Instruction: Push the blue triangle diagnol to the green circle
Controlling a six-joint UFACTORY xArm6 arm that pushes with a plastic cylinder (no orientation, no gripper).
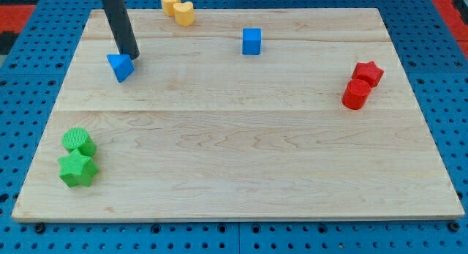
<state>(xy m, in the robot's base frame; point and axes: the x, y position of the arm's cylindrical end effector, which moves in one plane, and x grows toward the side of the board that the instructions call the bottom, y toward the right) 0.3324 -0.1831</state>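
Observation:
The blue triangle (121,66) lies on the wooden board (241,137) at the view's upper left. My tip (132,56) rests just above and to the right of it, touching or nearly touching its upper right edge. The dark rod rises from there to the view's top edge. The green circle (78,142) sits at the view's lower left, far below the triangle, with a green star (77,169) touching it just below.
A blue cube (251,41) stands at the top centre. Two yellow blocks (178,8) sit at the board's top edge. A red star (368,73) and a red cylinder (356,94) sit together at the right.

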